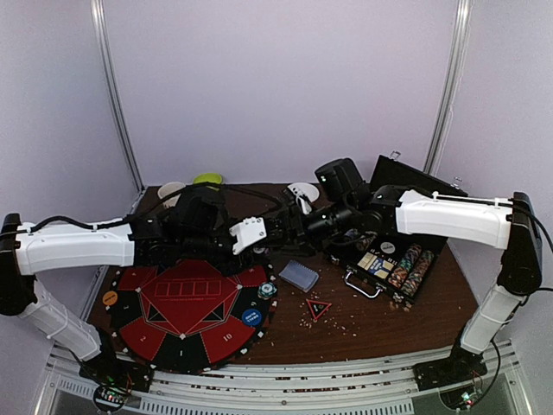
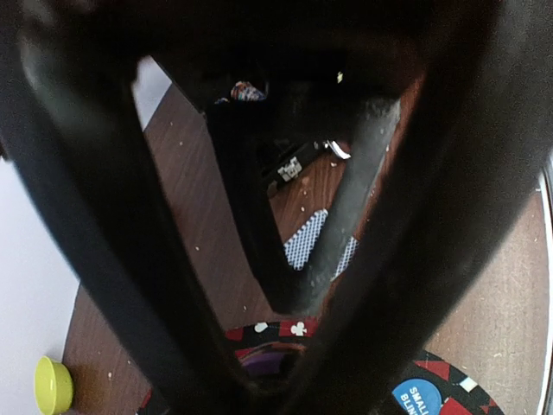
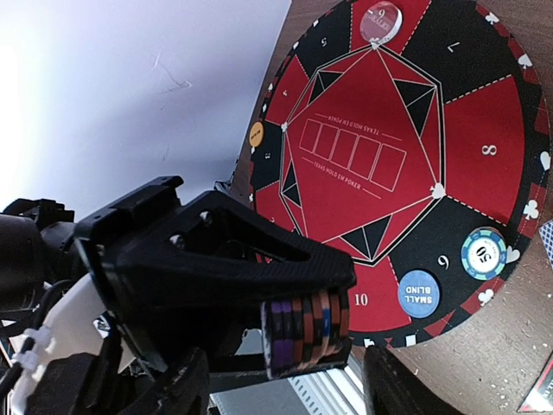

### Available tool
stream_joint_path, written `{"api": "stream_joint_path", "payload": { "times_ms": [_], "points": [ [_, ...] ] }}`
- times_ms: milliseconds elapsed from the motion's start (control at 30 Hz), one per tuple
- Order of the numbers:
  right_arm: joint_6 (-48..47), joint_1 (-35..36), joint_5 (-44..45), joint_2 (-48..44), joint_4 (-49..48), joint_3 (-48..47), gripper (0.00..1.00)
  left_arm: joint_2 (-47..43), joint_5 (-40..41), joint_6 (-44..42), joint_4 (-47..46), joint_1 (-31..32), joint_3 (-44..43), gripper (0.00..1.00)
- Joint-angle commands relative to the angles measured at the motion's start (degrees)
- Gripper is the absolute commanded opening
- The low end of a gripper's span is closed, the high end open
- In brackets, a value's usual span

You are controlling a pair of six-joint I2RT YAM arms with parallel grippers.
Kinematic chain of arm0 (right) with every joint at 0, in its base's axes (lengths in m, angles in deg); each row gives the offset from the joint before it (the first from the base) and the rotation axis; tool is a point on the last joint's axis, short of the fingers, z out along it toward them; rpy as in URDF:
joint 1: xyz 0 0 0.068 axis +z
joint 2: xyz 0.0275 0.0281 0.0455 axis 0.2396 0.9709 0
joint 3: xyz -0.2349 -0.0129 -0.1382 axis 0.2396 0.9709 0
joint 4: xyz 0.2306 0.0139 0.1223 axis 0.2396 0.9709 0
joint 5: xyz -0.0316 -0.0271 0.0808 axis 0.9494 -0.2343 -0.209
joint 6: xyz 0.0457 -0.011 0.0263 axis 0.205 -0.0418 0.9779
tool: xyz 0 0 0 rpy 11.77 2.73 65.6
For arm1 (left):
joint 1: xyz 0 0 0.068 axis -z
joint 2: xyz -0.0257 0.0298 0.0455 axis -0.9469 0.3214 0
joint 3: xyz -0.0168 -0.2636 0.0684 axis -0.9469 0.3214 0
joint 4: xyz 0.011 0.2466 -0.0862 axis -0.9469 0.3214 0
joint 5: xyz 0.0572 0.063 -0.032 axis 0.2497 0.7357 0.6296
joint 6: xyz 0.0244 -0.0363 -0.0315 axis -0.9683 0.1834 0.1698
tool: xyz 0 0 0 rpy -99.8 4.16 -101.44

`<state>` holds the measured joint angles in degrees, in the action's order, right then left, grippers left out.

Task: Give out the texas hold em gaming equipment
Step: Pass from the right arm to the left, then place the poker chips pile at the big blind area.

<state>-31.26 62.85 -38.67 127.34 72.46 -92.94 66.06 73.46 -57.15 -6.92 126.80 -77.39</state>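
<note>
On the near right part of the round mat (image 1: pixel 186 303) lay a blue button (image 1: pixel 251 317) and one striped chip (image 1: pixel 267 290). The triangle marker (image 1: pixel 319 308) and the cards (image 1: pixel 299 276) lay right of the mat. Above its far edge the left gripper (image 3: pixel 335 322) clamped a stack of chips (image 3: pixel 304 335). The jaws of the right gripper (image 1: pixel 292 226) stood apart and held nothing.

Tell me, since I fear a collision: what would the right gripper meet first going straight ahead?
Probably the black left gripper, shut on a stack of purple, orange and blue poker chips just ahead; depth unclear.
</note>
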Motion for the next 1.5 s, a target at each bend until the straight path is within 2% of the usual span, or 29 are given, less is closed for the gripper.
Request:
{"api": "stream_joint_path", "payload": {
  "times_ms": [0,100,233,433,500,567,667,900,1300,1467],
  "points": [
    [-1.5,-0.9,1.0,-1.8,0.4,-1.3,0.65,-1.6,1.9,4.6,0.2,-0.9,2.7,0.00],
    [-3.1,-2.4,2.4,-2.9,1.9,-1.3,0.66,-2.4,4.3,10.8,2.0,-3.6,4.1,0.00],
    [-7.9,-4.5,6.2,-5.3,7.0,-1.0,0.67,-5.0,12.5,21.6,6.8,-10.2,6.9,0.00],
    [-14.1,-6.8,8.8,-10.0,9.8,2.0,0.67,-11.1,19.8,34.5,14.2,-25.7,12.2,0.00],
    [-15.8,-7.7,8.6,-11.6,9.8,4.1,0.67,-12.6,19.5,37.8,15.2,-31.4,13.8,0.00],
    [-17.2,-8.4,8.1,-12.9,9.8,5.7,0.67,-13.8,19.0,40.2,15.8,-36.3,15.2,0.00],
    [-19.5,-9.4,7.9,-14.1,10.9,7.1,0.67,-13.7,22.4,41.3,17.0,-40.0,15.9,0.00],
    [-24.2,-11.4,5.8,-16.1,11.5,9.4,0.67,-9.5,20.7,40.0,14.4,-55.6,15.0,0.00],
    [-27.6,-14.2,2.9,-15.4,12.8,11.1,0.67,3.8,24.6,48.1,5.2,-61.7,17.5,0.00],
    [-27.8,-15.5,3.2,-15.8,13.5,10.8,0.67,3.7,24.0,51.8,5.7,-62.3,19.9,0.00]
  ]
}}
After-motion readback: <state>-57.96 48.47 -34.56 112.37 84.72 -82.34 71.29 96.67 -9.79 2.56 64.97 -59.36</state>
